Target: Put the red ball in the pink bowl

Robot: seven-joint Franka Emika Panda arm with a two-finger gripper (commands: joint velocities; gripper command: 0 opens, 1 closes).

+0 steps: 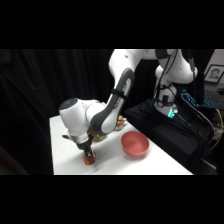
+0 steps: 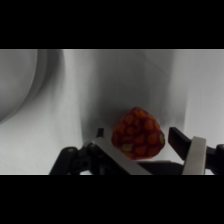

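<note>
Here, lumpy red ball (image 2: 137, 133) betw. jaws, smooth round pink bowl (image 1: 135, 144) nearby

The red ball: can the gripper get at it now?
Probably yes. The gripper is low over the table, its fingers on either side of the red ball, with nothing between.

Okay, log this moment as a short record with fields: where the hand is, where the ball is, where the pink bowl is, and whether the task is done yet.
hand: low over the white table, around the red ball, hand
fingers: one finger on each side of the ball; contact cannot be told
red ball: at the table's near edge in the side view, not in any bowl
pink bowl: upright on the table, apart from the ball, nothing visible inside
task state: ball not yet in the bowl
</note>
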